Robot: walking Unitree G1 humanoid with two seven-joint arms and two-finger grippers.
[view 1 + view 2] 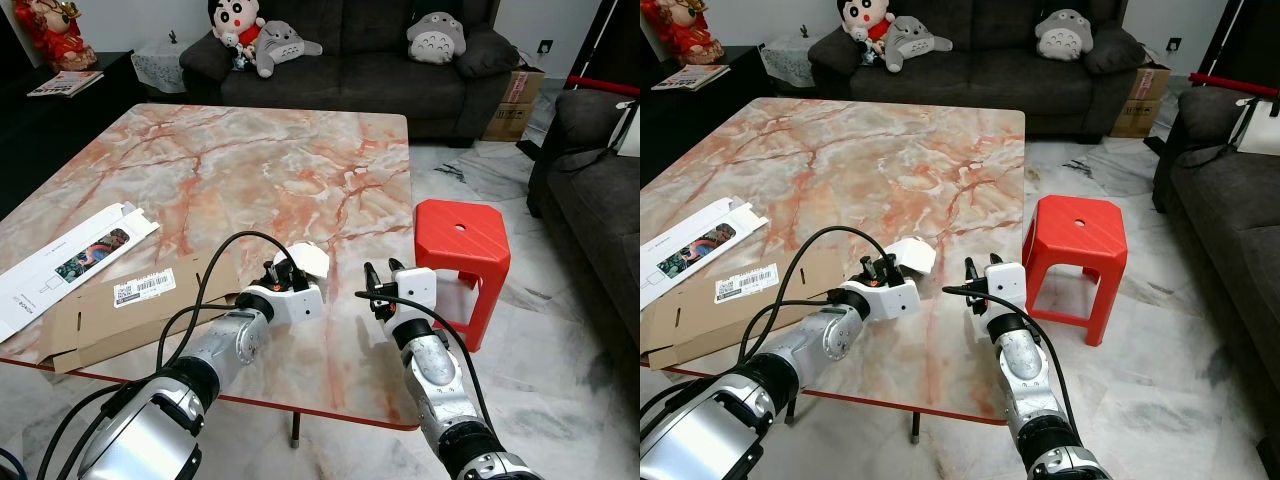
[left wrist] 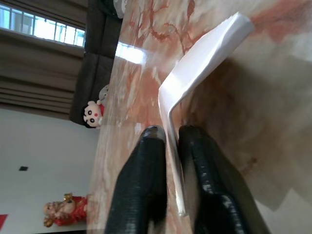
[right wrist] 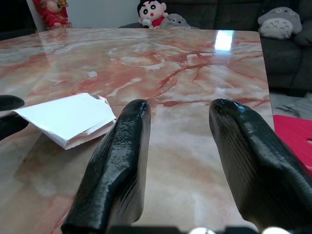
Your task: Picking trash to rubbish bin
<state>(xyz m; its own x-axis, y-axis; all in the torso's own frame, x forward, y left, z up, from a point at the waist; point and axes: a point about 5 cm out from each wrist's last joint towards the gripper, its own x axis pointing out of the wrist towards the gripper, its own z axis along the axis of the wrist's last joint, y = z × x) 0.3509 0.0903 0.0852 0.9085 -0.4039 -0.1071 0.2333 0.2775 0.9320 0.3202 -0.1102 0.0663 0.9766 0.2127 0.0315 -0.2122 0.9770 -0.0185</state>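
A folded white paper scrap (image 1: 308, 260) lies on the marble table (image 1: 250, 160), lifted at one end. My left gripper (image 1: 276, 270) is shut on the paper's near edge; in the left wrist view the sheet (image 2: 204, 48) runs between the two black fingers (image 2: 146, 175). My right gripper (image 1: 380, 277) hovers open just above the table to the right of the paper, with nothing between its fingers (image 3: 122, 156). The paper (image 3: 73, 117) also shows beside it in the right wrist view.
A flattened brown cardboard box (image 1: 130, 300) and a white printed carton (image 1: 70, 260) lie on the table's left side. A red plastic stool (image 1: 462, 255) stands right of the table. Dark sofas (image 1: 360, 50) with plush toys line the back and right.
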